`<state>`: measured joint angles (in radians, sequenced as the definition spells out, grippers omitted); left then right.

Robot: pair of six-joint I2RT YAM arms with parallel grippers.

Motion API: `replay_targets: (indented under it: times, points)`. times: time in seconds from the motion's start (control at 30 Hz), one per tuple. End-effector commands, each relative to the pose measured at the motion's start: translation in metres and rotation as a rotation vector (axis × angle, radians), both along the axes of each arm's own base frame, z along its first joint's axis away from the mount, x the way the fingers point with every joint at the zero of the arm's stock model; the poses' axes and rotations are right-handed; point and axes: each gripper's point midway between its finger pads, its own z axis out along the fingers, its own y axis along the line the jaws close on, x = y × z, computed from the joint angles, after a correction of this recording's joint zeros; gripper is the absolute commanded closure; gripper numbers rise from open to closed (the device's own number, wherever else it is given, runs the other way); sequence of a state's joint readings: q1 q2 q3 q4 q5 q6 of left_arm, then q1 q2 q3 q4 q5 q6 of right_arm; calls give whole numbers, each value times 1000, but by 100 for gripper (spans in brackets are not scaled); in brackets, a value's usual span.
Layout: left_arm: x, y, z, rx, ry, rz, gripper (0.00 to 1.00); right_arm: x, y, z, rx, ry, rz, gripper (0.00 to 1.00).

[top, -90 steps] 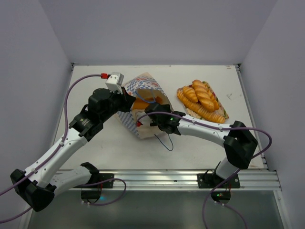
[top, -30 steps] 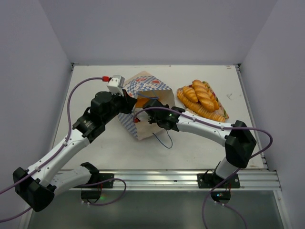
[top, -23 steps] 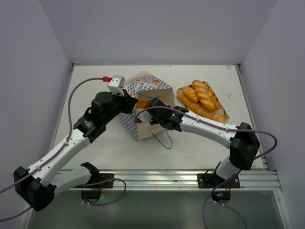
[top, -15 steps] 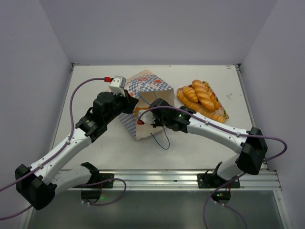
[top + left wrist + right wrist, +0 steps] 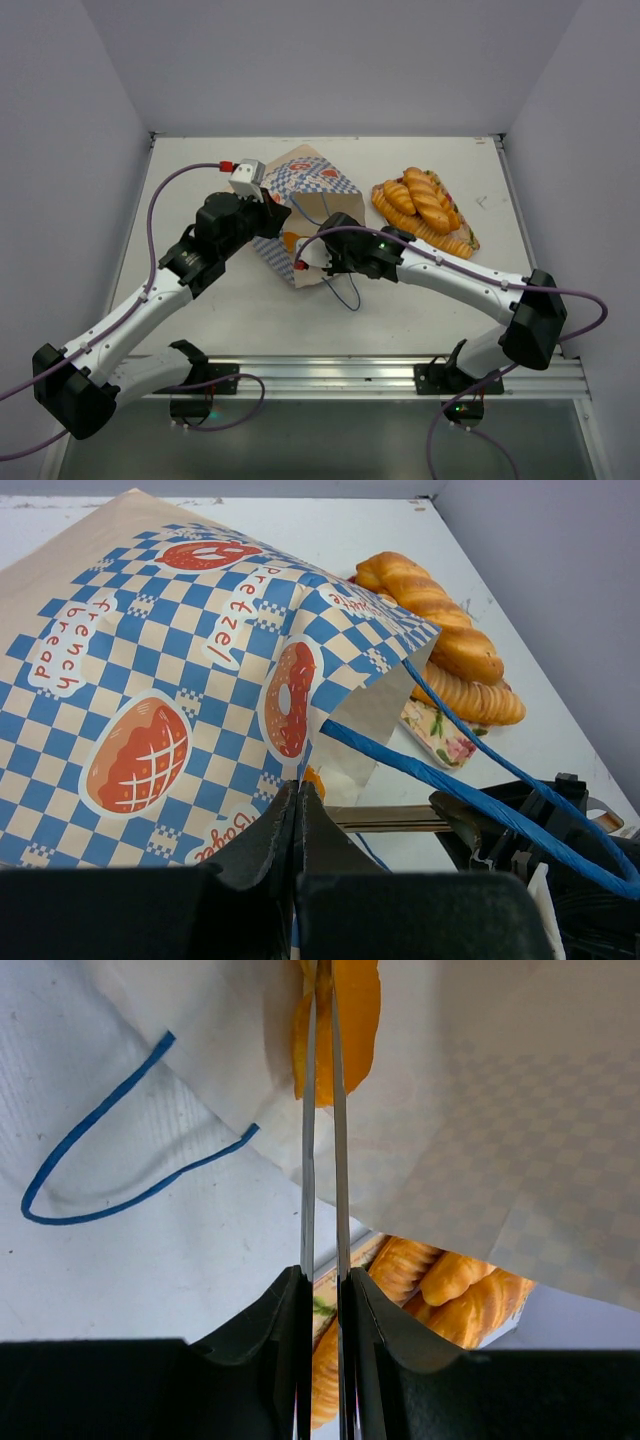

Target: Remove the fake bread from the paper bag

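The glossy orange toy bread [image 5: 358, 1010] lies just inside the mouth of the cream, blue-checkered paper bag [image 5: 480, 1110], top centre of the right wrist view. It is dead ahead of the right gripper [image 5: 320, 985], whose jaws are still partly open at its thin edge. The left gripper [image 5: 300, 810] has its jaws clamped on the bag's rim.

left gripper [image 5: 300, 815] clamped on paper bag [image 5: 150, 680] edge | fake bread [image 5: 440, 630] in bag

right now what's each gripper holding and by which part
Left gripper pinches the paper bag by its mouth edge. Right gripper holds nothing; its jaws are partly open at the fake bread's edge.
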<state>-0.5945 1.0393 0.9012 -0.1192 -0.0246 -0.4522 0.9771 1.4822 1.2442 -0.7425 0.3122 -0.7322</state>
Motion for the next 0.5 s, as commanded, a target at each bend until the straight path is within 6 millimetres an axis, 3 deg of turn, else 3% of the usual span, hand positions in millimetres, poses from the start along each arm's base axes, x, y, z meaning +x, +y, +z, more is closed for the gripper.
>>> replay_targets:
  times: [0.0, 0.2, 0.47]
  points:
    - [3, 1, 11, -14, -47, 2, 100, -3, 4, 11, 48, -12, 16, 73]
    - [2, 1, 13, -17, -51, -4, 100, -3, 4, 12, 55, -19, 14, 61]
    - [2, 1, 15, -23, -54, -7, 100, -5, 2, 11, 57, -19, 14, 56]
